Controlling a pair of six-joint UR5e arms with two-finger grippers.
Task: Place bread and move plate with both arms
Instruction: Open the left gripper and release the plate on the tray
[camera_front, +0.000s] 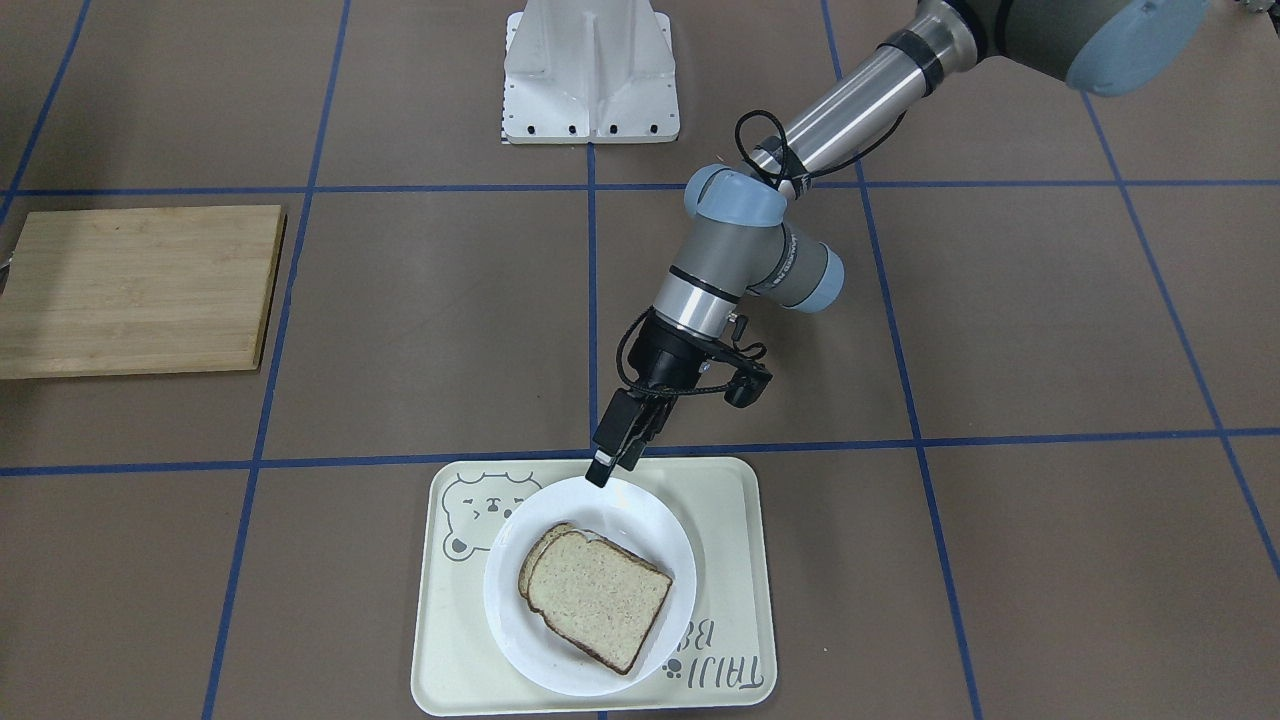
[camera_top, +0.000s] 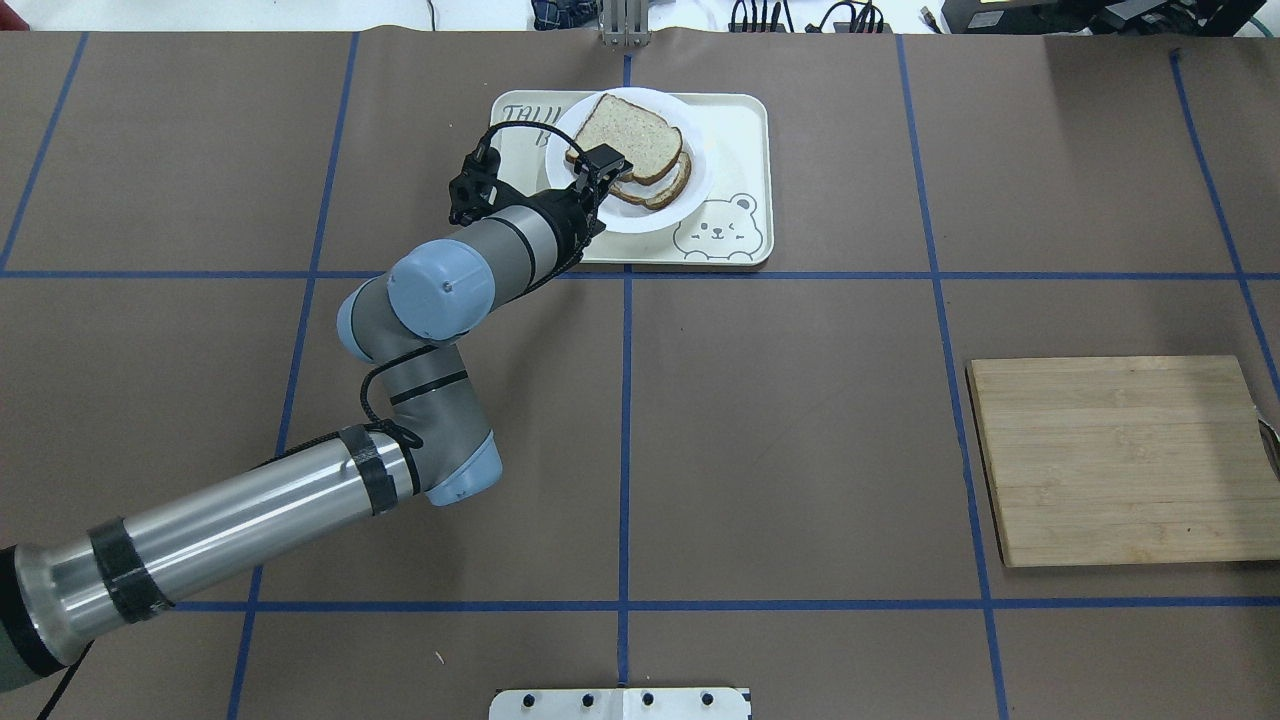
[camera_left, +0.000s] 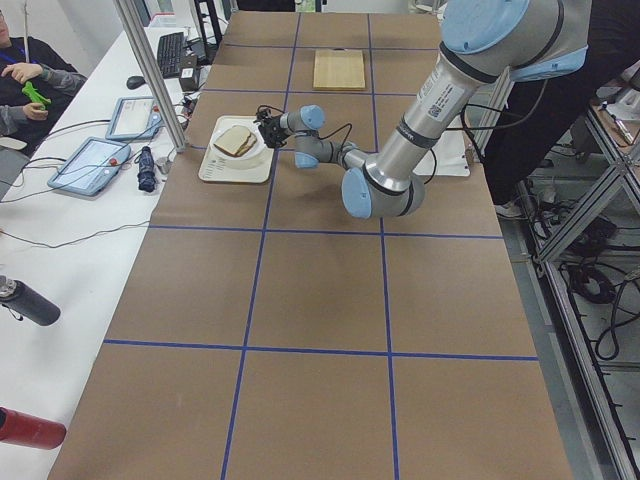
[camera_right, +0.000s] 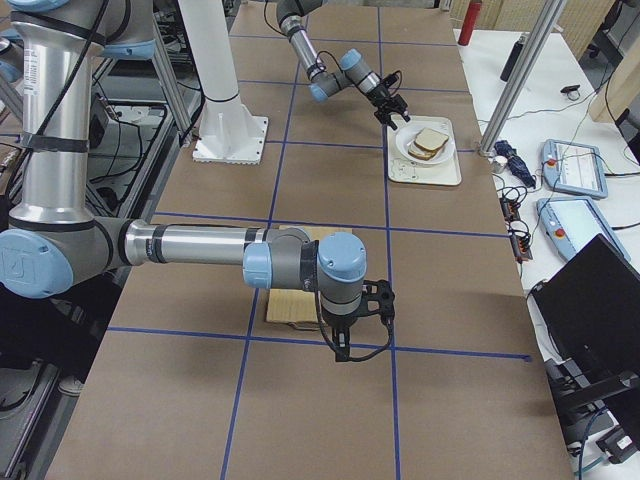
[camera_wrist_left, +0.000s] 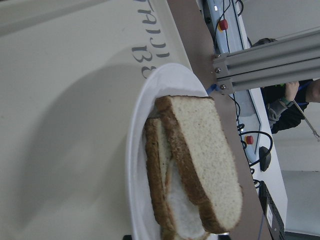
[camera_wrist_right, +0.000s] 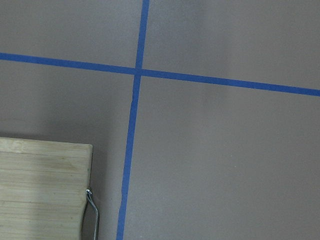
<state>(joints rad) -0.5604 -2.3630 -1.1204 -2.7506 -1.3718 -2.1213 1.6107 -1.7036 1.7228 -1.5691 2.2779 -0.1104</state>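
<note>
The bread (camera_front: 600, 595) lies on top of a second slice (camera_front: 535, 560) on the white plate (camera_front: 640, 510), which sits on the cream tray (camera_front: 730, 520). In the left wrist view the bread (camera_wrist_left: 205, 165) leans on the lower slice (camera_wrist_left: 157, 185), with some white showing between them. My left gripper (camera_front: 612, 470) is at the plate's rim on the robot's side, its jaws well open and still opening; it also shows in the overhead view (camera_top: 598, 165). My right gripper (camera_right: 345, 350) hangs over the table beside the wooden board; I cannot tell whether it is open or shut.
A wooden cutting board (camera_top: 1120, 460) lies on the robot's right side, with a thin metal hook (camera_wrist_right: 92, 210) at its corner. The white base (camera_front: 590, 70) stands at the robot's edge. Blue tape lines cross the brown table.
</note>
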